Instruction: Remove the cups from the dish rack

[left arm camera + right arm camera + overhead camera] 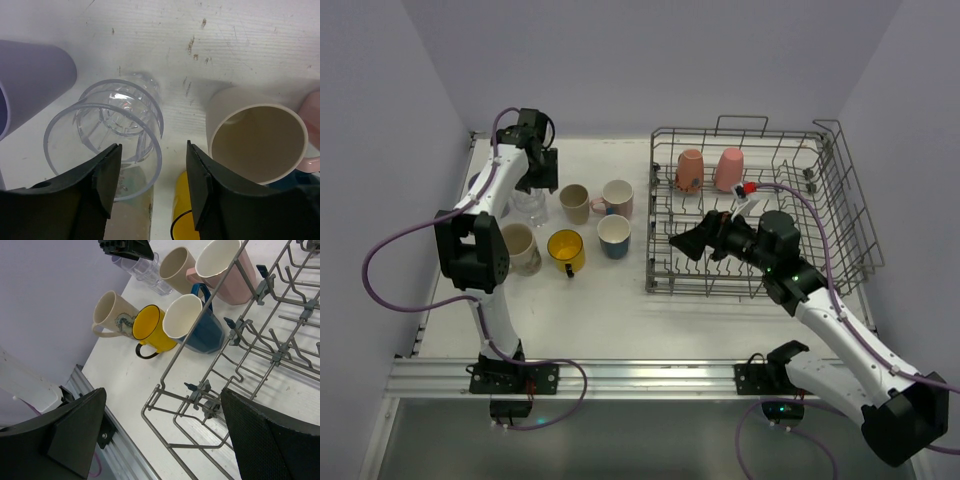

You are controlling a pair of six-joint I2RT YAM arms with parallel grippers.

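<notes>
The rack (760,210) is seen on the right half of the table (620,300). Two cups are left in it, both turned upside down near its far left corner: a salmon cup (690,170) and, just beside it, a pink cup (729,169).

The other cups are stood upright on the table, left of the rack. A pink mug (617,198) and a blue mug (613,236) are placed nearest the rack. A beige cup (574,203) and a yellow mug (566,250) are set farther left, then a cream mug (520,248) and a glass tumbler (530,205). A lavender cup (30,80) is seen beside the tumbler, on the side away from the rack.

The left gripper (538,178) is held above the tumbler, well left of the rack. Its fingers (100,185) are parted and nothing is clamped; the tumbler's rim is partly covered by one finger and partly seen in the gap.

The right gripper (705,240) is held over the rack's near left corner. Its fingers (70,430) are spread wide, with nothing gripped.
</notes>
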